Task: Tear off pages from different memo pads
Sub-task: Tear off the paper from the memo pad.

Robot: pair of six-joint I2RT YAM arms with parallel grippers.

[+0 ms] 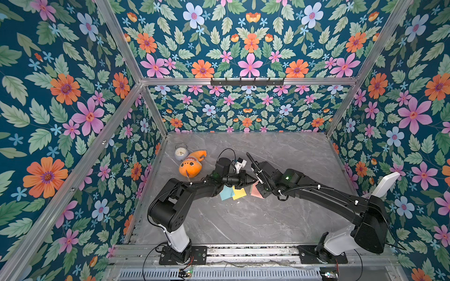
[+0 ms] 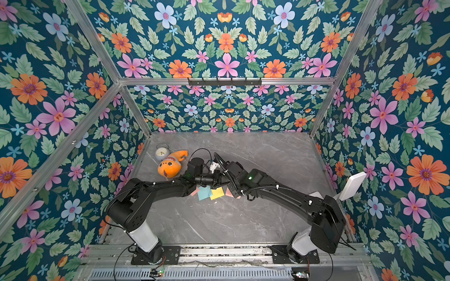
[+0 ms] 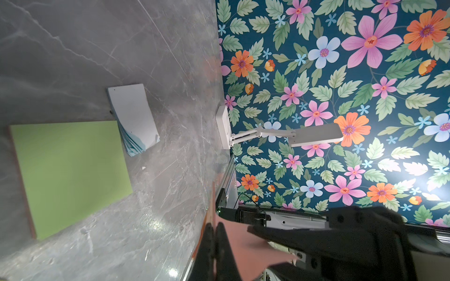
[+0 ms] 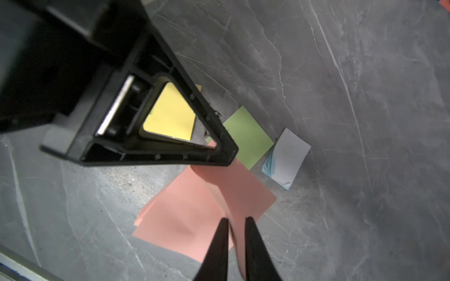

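Clenched above the table: left tool [image 4: 227,155]. Right wrist only: page [image 4: 216,192] inside right tool [image 4: 237,223], grip unclear.

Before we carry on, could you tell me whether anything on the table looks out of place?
Yes: the blue pad lies face down beside the green pad, white backing up, its sheets fanned out askew.

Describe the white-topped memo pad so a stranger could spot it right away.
On the grey marble table, find the flat green square. Right beside it lies the white-topped pad: its top face alone is white, with light blue pages fanned out under one edge.
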